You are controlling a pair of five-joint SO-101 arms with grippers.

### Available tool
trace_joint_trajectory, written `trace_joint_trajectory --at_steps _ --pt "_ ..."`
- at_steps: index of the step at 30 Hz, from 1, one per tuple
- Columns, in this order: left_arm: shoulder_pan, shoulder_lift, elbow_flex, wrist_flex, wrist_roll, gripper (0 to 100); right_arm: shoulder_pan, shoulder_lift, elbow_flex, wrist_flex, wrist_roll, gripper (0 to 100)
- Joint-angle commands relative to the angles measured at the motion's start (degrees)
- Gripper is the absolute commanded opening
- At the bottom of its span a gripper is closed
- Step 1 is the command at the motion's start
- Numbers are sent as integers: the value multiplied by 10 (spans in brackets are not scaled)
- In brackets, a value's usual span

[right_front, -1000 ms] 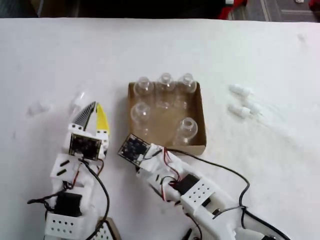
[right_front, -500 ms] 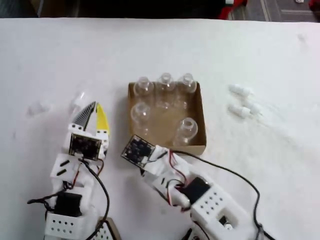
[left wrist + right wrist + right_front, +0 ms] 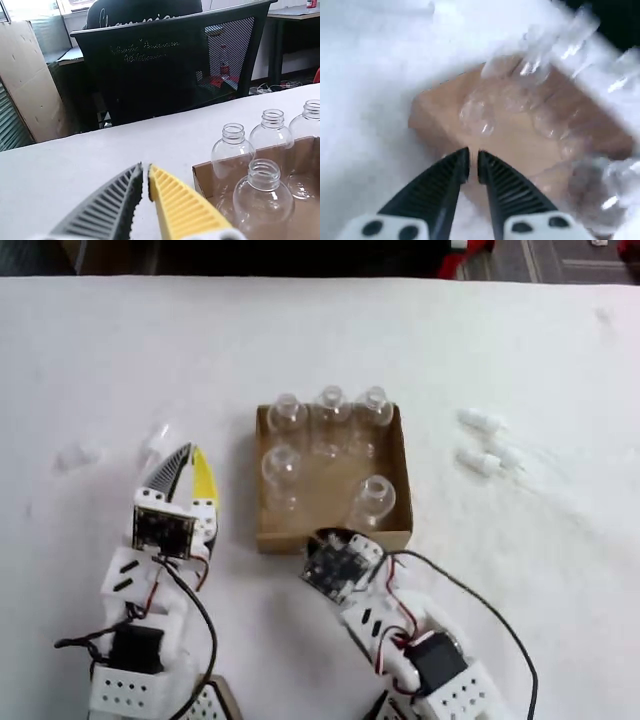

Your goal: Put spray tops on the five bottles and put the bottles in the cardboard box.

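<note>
Holding right gripper (image 3: 473, 156) all but closed and empty over the near wall of the cardboard box (image 3: 285, 538), five topless bottles (image 3: 372, 502) standing inside, spray tops (image 3: 478, 462) lying on the table (image 3: 560, 370) well right of it, nearest this arm.

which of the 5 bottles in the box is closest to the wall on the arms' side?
The front-right bottle, alone near that wall of the cardboard box. Three line the far wall; the fourth stands farther back at the left.
</note>
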State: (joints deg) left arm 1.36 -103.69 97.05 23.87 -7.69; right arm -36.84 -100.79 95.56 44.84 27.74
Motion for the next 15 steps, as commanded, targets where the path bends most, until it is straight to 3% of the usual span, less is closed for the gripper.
trace_joint_trajectory --at_steps 1,5,12,15 --pt "-7 -4 -3 2 7 28 0 -4 -4 0 -6 16" --pt "-20 -4 -40 20 7 28 1 -21 7 -2 -6 17" --pt "-59 -3 -228 175 5 28 3 -26 11 -1 -6 17" --pt "-59 -3 -295 217 -30 28 3 -26 12 -1 -5 17"
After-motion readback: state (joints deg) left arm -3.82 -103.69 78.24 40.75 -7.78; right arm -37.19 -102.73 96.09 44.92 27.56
